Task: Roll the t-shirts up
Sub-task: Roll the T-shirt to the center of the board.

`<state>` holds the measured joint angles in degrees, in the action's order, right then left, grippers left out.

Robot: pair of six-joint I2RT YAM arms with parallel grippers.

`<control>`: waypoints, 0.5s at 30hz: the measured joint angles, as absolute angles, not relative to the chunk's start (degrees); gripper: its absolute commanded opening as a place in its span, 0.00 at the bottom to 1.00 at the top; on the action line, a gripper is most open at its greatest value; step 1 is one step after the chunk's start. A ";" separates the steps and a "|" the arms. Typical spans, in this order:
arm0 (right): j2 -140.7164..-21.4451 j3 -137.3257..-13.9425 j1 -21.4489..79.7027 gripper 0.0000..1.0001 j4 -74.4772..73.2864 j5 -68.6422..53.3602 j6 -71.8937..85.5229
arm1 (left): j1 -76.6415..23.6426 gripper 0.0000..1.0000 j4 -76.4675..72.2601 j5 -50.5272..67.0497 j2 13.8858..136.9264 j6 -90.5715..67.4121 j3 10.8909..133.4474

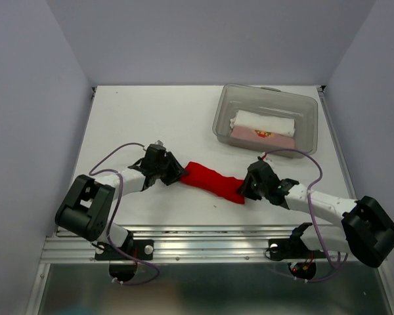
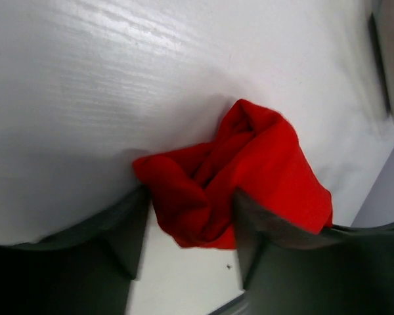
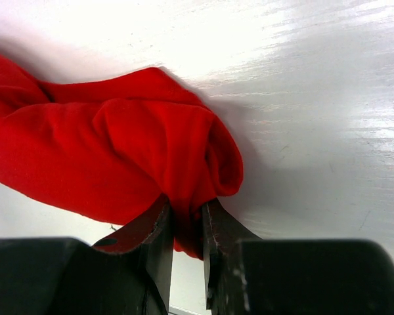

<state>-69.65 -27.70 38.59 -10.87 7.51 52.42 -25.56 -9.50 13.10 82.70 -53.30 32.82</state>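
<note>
Two down and one in hand, at a guess: white t-shirt [image 1: 262, 120] and pale pink t-shirt [image 1: 243, 133] with a small red print already bundled side by side inside the clear plastic tub [image 1: 222, 115], well back on the right. Nearer the arms, the red t-shirt [image 1: 212, 180], wound into a long, loose roll and lying slantwise on the white worktop [image 1: 151, 118] between the two arms. Not tight or even yet: crumpled and thicker at the left end, with a swirl of folds in the left wrist view, and closing in a soft rounded lip at the right end. Gripped only at the right end: left jaws still about half open and closing around the bunched cloth, right jaws narrowed almost to a slit on a thin fold. Probably left to do: snugging the roll and getting it into the tub beside the others. Soft matte knit, bright red, quick to crease, no print visible. Smoky, see-through tub walls with rounded corners. Smooth worktop, faintly glossy, with a fine brushed grain.
</note>
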 measured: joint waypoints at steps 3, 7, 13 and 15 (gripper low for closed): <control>-69.87 -27.79 38.59 0.06 -10.63 7.38 52.45 | -25.78 0.08 -11.33 13.30 84.68 -53.21 32.86; -70.06 -28.32 38.59 0.58 -10.55 7.05 52.75 | -26.02 0.00 -12.86 14.26 86.63 -52.80 32.91; -67.42 -29.15 38.24 0.93 -15.68 6.87 53.10 | -26.02 0.00 -12.99 14.66 86.85 -52.16 32.93; -64.66 -29.15 38.24 0.93 -20.23 7.01 54.26 | -26.06 0.00 -12.40 14.55 86.41 -52.01 32.93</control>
